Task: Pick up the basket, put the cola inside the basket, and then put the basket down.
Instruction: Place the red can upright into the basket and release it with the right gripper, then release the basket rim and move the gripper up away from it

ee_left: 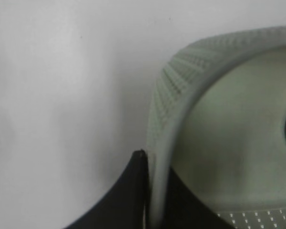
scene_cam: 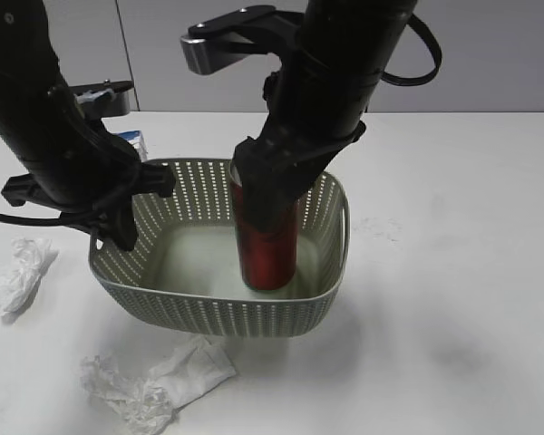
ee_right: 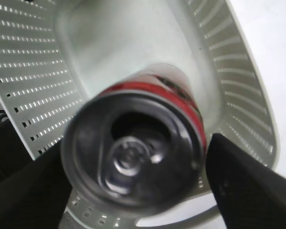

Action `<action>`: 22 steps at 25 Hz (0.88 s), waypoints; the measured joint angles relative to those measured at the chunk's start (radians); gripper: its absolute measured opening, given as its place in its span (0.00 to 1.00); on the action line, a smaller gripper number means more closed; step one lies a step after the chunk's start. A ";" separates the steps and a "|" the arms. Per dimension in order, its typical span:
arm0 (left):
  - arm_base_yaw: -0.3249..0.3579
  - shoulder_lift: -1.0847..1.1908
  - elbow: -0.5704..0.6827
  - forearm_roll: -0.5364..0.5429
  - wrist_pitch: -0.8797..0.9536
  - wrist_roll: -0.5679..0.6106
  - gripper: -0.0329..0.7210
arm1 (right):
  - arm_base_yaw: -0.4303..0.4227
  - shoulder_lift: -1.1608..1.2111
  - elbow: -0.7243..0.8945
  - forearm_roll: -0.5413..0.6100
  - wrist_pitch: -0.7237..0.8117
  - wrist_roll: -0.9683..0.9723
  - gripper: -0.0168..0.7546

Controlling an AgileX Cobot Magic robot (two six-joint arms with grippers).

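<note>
The pale green basket is held up clear of the white table. My left gripper is shut on the basket's left wall, with the rim pinched between its fingers in the left wrist view, where the basket fills the right side. The red cola stands upright inside the basket with its base on the floor. My right gripper is open around the cola's upper part. In the right wrist view the cola's silver top sits between the fingers above the basket's wall.
Crumpled white paper lies at the left and in front of the basket. A white-and-blue carton stands behind my left arm. A grey wall closes off the back of the table.
</note>
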 joint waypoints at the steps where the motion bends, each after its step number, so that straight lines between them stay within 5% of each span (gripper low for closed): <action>1: 0.000 0.000 0.000 0.000 0.000 0.000 0.04 | 0.000 -0.005 -0.002 0.000 0.000 0.003 0.86; 11: 0.000 0.000 0.000 -0.013 0.009 0.001 0.04 | -0.022 -0.136 -0.091 -0.076 0.003 0.110 0.86; 22: 0.000 -0.001 0.000 -0.025 0.032 -0.024 0.04 | -0.413 -0.235 -0.066 -0.154 0.005 0.228 0.84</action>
